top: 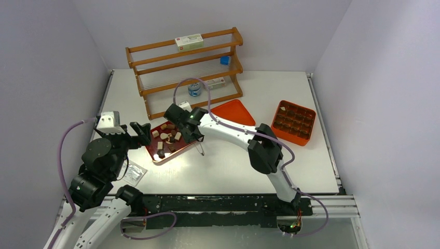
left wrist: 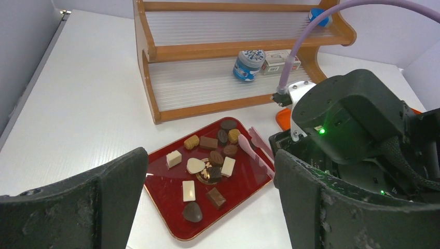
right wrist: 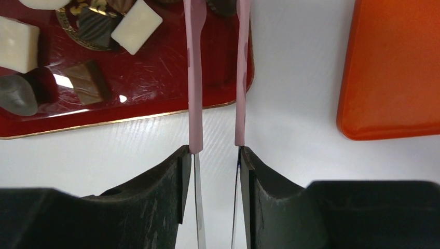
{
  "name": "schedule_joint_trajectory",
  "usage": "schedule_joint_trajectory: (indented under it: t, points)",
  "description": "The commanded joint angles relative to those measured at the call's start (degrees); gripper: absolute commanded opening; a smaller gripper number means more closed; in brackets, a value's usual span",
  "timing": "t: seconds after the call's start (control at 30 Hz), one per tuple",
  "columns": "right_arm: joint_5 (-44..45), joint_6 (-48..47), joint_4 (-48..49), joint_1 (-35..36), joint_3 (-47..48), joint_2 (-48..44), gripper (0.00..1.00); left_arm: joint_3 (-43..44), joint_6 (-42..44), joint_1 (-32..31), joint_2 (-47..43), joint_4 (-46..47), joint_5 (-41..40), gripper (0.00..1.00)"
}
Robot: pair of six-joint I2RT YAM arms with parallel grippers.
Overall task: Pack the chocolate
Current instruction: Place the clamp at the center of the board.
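Left pincer (top: 139, 133) hangs wide and empty at centre-left. Mid-frame, nearly all the bite-sized chocolate (left wrist: 207, 166) sits on the glossy dark red tray (left wrist: 166, 189), and the right pincer (right wrist: 215, 155) squeezes slim pink plastic tongs (right wrist: 196, 78) over it. Far right, the orange compartment box (top: 297, 139) shows perhaps one piece, so packing looks barely begun.

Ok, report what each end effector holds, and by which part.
Right end effector holds the tongs, squeezing both metal arms just behind the pink sleeves; the tips reach over the tray. Left end effector is open, holding nothing.
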Motion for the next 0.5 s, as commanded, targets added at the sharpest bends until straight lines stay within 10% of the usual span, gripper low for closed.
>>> schedule_joint_trajectory:
  t: [0.0, 0.47]
  points:
    - [2.8, 1.4, -2.4, 0.2, 1.8, 0.3, 0.42, 0.0, 0.6, 0.4, -0.3, 1.5, -0.1, 0.96]
    - [0.1, 0.9, -3.1, 0.3, 2.0, 0.0, 0.43, -0.1, 0.8, 0.4, 0.1, 1.9, 0.2, 0.96]
